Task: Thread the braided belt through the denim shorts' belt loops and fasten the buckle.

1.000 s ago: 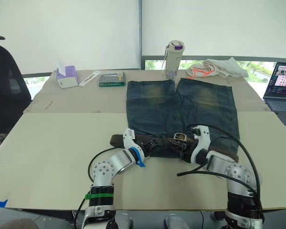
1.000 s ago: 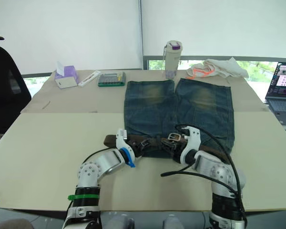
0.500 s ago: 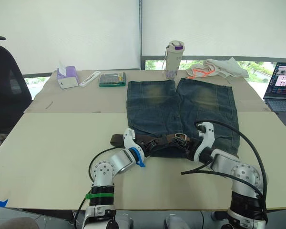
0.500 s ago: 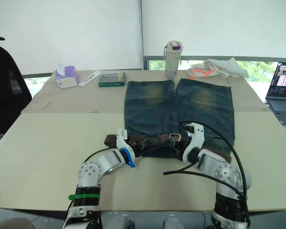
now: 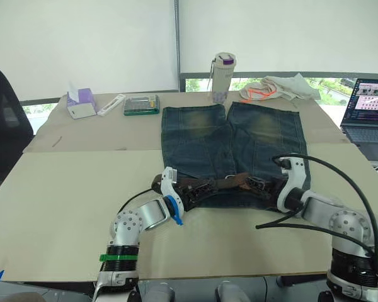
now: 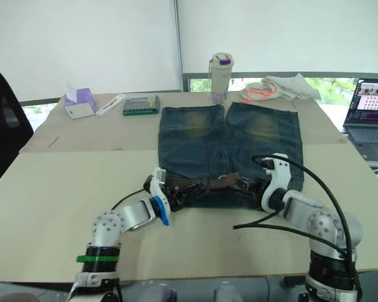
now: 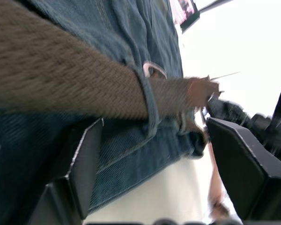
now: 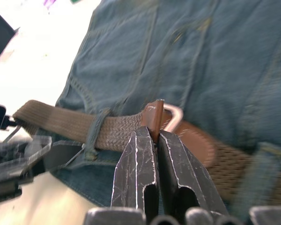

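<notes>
right tool (image 8: 152,140) pinching braided belt (image 8: 117,129) tip beside buckle (image 8: 174,114); left tool (image 7: 152,154) spread beneath belt on denim shorts (image 5: 230,141)

- You have no readable text, label, brand, number or sign anywhere in these views.
- The laptop (image 5: 366,102), to the robot's right of the denim shorts (image 5: 233,141), shows a lit screen, but its content is too small for you to read.
- The bottle (image 5: 221,77) beyond the shorts shows no legible label.
</notes>
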Robot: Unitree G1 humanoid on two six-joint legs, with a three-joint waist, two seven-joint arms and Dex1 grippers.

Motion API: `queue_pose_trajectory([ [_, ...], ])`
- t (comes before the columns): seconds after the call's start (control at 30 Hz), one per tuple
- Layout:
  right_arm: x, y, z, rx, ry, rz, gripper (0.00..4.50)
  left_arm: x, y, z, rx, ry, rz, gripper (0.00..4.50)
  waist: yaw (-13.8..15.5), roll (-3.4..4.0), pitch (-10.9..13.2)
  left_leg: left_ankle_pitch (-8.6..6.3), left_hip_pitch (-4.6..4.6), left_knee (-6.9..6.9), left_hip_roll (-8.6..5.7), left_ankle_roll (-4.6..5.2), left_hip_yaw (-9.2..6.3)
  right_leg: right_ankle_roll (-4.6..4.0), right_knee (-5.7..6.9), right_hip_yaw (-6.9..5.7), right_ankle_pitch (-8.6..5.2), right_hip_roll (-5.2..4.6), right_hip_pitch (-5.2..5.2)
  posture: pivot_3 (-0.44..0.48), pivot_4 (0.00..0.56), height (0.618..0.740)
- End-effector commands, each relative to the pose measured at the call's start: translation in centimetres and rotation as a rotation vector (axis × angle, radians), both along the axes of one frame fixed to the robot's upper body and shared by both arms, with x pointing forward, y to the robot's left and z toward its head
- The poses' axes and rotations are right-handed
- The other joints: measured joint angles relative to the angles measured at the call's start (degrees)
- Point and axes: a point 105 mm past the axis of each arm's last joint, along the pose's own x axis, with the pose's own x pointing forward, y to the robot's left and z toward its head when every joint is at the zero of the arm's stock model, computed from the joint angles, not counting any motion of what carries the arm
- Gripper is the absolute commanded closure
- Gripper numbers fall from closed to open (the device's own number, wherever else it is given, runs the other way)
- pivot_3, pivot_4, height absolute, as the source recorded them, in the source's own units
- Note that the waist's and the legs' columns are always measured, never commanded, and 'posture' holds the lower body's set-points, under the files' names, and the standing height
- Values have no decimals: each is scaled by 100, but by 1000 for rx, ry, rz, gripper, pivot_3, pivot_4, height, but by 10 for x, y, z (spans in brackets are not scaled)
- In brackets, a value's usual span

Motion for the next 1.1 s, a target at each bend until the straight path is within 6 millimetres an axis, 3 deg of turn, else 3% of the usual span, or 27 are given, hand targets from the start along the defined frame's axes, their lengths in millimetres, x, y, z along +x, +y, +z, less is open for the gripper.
queue_pose_trajectory([
  [0.03,-4,-19,26,30,-66,-16,4500,-15,8,-11,95,-45,-88,784,2,-1,1,0,0,0,0,0,-1,0,0,1,0,-1,0,0,150,740],
  [0.13,-10,-31,34,32,-70,-16,4500,-21,16,-2,70,-116,-128,784,2,0,3,0,-1,0,2,0,-1,-1,-2,2,0,-1,-1,0,150,740],
  [0.27,-16,-48,53,68,-102,-37,4500,-27,24,24,-76,-186,-157,784,12,-14,18,0,-5,0,7,1,-4,0,-4,3,-2,-2,-4,0,150,740],
  [0.4,-20,-48,81,186,-178,5,4500,-32,25,49,-205,-242,-200,784,4,-26,31,0,-6,-1,15,1,-4,0,-5,3,-2,-2,-4,0,150,740],
  [0.47,-23,-42,96,288,-226,49,4500,-31,25,63,-291,-255,-193,784,7,-32,35,0,-7,-1,18,2,-6,-1,-4,8,-1,-3,-3,0,150,740],
  [0.57,-26,-29,104,391,-248,90,4500,-23,24,69,-339,-219,-146,784,11,-44,42,0,-8,-1,25,3,-11,-1,-5,6,-1,-2,-1,0,150,740],
  [0.8,-30,22,122,728,-238,185,4500,-26,4,107,-516,-221,-192,784,5,-43,44,1,-13,0,26,4,-18,4,-2,12,-1,-5,-4,0,150,740],
  [0.97,-24,46,143,983,-284,184,4500,-24,-17,117,-592,-179,-186,784,-10,-41,43,1,-10,0,25,4,-18,13,-1,12,-6,-2,-5,0,150,740],
  [1.1,-24,55,150,1064,-290,190,4500,-25,-25,121,-625,-166,-173,784,9,-37,42,1,-10,-2,19,4,-19,2,0,13,1,-1,-9,0,150,740],
])
